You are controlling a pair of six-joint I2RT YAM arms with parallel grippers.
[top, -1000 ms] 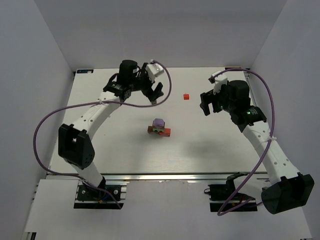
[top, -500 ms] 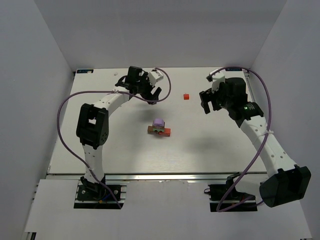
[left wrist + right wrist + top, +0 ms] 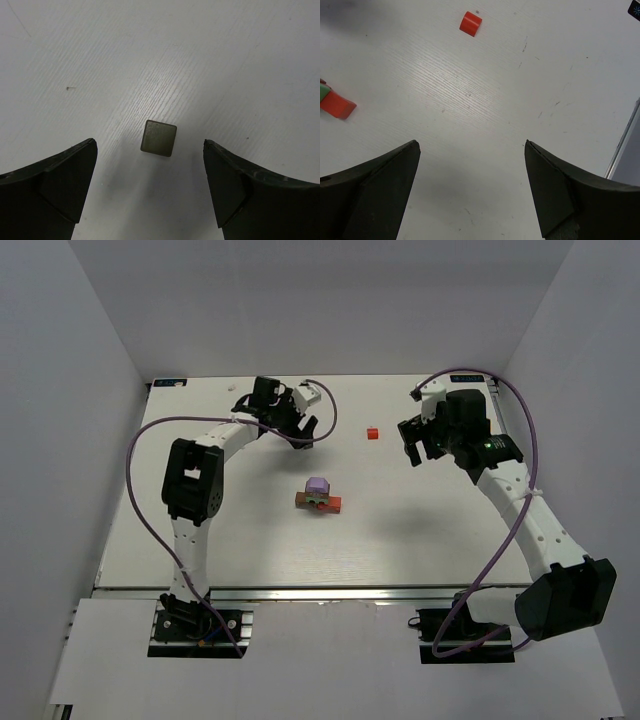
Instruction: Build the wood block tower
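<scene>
Plainly the left gripper (image 3: 299,426) hangs with its fingers spread wide over a dark grey block (image 3: 159,138), a small matt square with softened corners. It lies flat on the table (image 3: 430,540), whose pale top shows fine grain. The block sits slightly askew, so a closing pinch could twist it or flick it away. At mid-table stands the tower (image 3: 319,496), a lilac piece over brown and red bars, light enough to topple at a nudge. Further right a smooth red cube (image 3: 471,23) lies alone. The right gripper (image 3: 470,146) hovers wide open and empty.
</scene>
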